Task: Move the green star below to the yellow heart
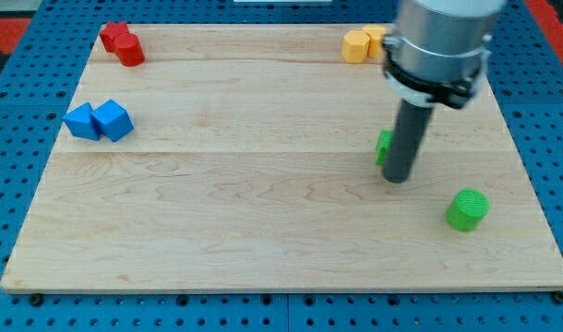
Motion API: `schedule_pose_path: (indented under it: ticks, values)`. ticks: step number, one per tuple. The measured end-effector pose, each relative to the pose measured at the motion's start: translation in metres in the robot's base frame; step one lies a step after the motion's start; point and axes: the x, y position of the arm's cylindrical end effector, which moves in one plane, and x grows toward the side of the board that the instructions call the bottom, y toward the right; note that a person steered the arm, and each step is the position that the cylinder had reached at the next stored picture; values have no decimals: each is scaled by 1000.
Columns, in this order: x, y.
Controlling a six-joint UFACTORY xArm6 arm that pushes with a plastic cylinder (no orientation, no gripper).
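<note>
My tip rests on the wooden board at the view's right of centre. The green star sits just behind the rod, on its left side, and is mostly hidden by it; only a green sliver shows. The tip seems to touch or nearly touch it. The yellow heart lies near the board's top edge, well above the green star. A second yellow block touches it on the left.
A green cylinder stands at the lower right of the tip. Two red blocks sit at the top left corner. Two blue blocks sit at the left edge. The arm's grey body covers the top right.
</note>
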Motion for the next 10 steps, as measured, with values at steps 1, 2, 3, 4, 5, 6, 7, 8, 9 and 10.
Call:
schedule_pose_path:
  ticks: [1,2,3,4,5,6,7,8,9,10]
  values:
    - [-20,14]
    - [-53,7]
    - [-36,9]
    - [-35,-31]
    - [-71,-52]
    - [-89,-78]
    - [-115,-78]
    - [-148,-59]
    - [-167,-45]
    - [-172,-19]
